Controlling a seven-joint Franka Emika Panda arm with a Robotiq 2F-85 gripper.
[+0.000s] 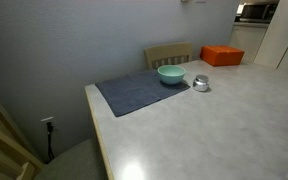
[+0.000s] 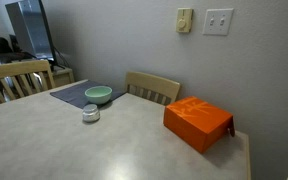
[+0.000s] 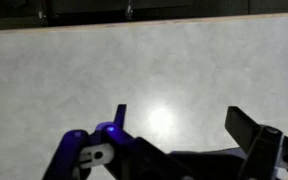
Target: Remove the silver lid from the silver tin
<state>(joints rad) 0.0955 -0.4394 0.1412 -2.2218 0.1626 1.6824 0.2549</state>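
The gripper [image 3: 177, 114] hangs open over bare table [image 3: 84, 70], its jaws wide apart. The wrist view shows no tin, so its direction from the jaws cannot be told. In an exterior view the tin [image 1: 201, 87] stands just beside the bowl [image 1: 171, 74], off the mat [image 1: 134, 92]. It is small, round and shiny, with no long axis, and the lid [image 1: 200, 79] is apparently on.

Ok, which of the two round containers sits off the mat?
The small shiny silver tin, on the bare table beside the grey mat; the larger teal bowl rests on the mat.
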